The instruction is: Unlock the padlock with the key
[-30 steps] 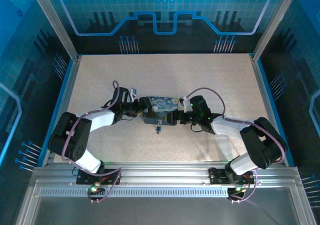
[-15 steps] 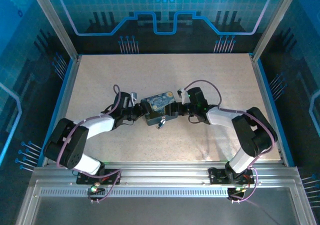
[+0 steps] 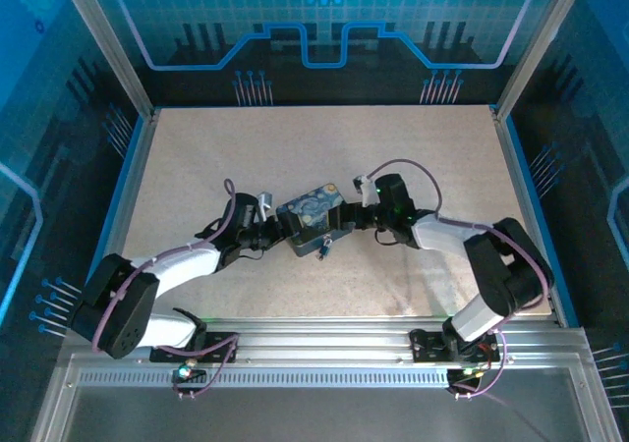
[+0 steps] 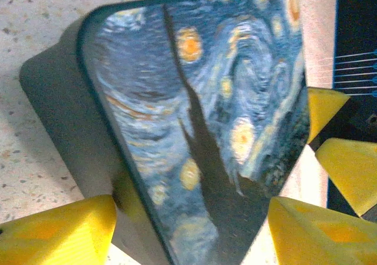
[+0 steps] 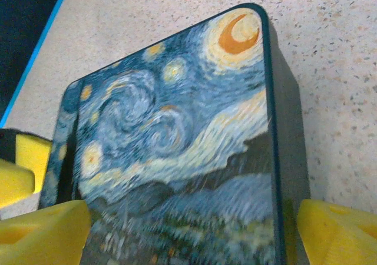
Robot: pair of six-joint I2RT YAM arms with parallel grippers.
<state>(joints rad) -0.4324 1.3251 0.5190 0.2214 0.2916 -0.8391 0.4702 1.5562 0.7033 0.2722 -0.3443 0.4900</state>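
A blue swirly-painted tin (image 3: 313,218) sits mid-table, turned so its right end points away from me. The tiny padlock (image 3: 322,248) hangs off its near side; I cannot pick the key out from it. My left gripper (image 3: 281,229) clamps the tin's left end, and in the left wrist view its yellow fingers (image 4: 65,229) sit against a corner of the tin (image 4: 200,100). My right gripper (image 3: 347,221) clamps the right end. The right wrist view has the tin's lid (image 5: 177,135) spanning the whole gap of that gripper (image 5: 194,218).
A speckled beige tabletop (image 3: 295,147) lies all round the tin, bounded by blue rails and aluminium posts (image 3: 118,59). The opposite gripper's yellow fingers (image 4: 347,165) show past the tin's far end. Both arm bases sit on the metal rail (image 3: 314,349) at the near edge.
The tin has turned anticlockwise between the two grippers, right end going back. The padlock swung right along its near side. The left arm has stretched out lower and flatter.
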